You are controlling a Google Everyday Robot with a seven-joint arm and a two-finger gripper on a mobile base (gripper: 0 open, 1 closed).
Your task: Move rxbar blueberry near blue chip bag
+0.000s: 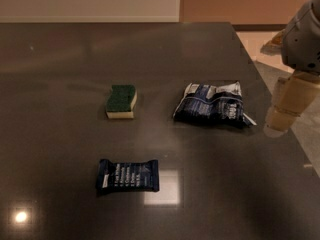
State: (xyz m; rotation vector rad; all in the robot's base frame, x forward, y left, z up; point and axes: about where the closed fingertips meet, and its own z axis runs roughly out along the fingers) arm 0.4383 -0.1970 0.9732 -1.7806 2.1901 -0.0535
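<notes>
The rxbar blueberry (pixel 128 175) is a small flat navy wrapper with white text, lying flat on the dark table (pixel 60 84) at the front, left of centre. The blue chip bag (pixel 212 104) is a wrinkly dark blue bag with white patches, lying farther back and to the right. My gripper (pixel 281 120) hangs at the right edge of the view, just right of the chip bag and above the table's right edge. It holds nothing that I can see and is far from the bar.
A green-and-yellow sponge (pixel 121 101) lies left of the chip bag, behind the bar. The table's right edge (pixel 280 149) runs diagonally under my arm, with light floor beyond it. A wall stands behind the table.
</notes>
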